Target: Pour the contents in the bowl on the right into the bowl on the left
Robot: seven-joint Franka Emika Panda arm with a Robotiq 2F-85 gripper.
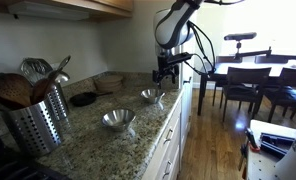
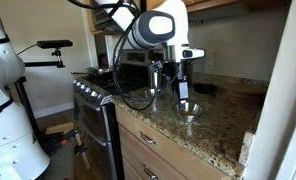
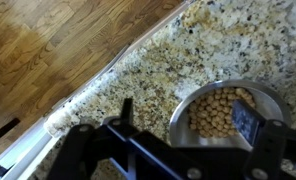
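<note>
Granite counter (image 1: pixel 88 132), utensil crock (image 1: pixel 38 125), steel bowl (image 1: pixel 117 115) nr edge, gripper (image 3: pixel 188 120) jaws spread above chickpea bowl (image 3: pixel 273 93)

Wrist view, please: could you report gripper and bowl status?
Gripper open above round steel bowl of tan pellets, not gripping. Second steel bowl apart on granite counter. Path unobstructed.

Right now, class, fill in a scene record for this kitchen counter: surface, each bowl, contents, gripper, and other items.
surface: granite counter
filled bowl: metal, seen in the wrist view
contents: tan round pieces
second bowl: metal, nearer the camera in an exterior view; contents cannot be told
gripper: open, over the filled bowl's rim; contact cannot be told
other: utensil holder with utensils
</note>
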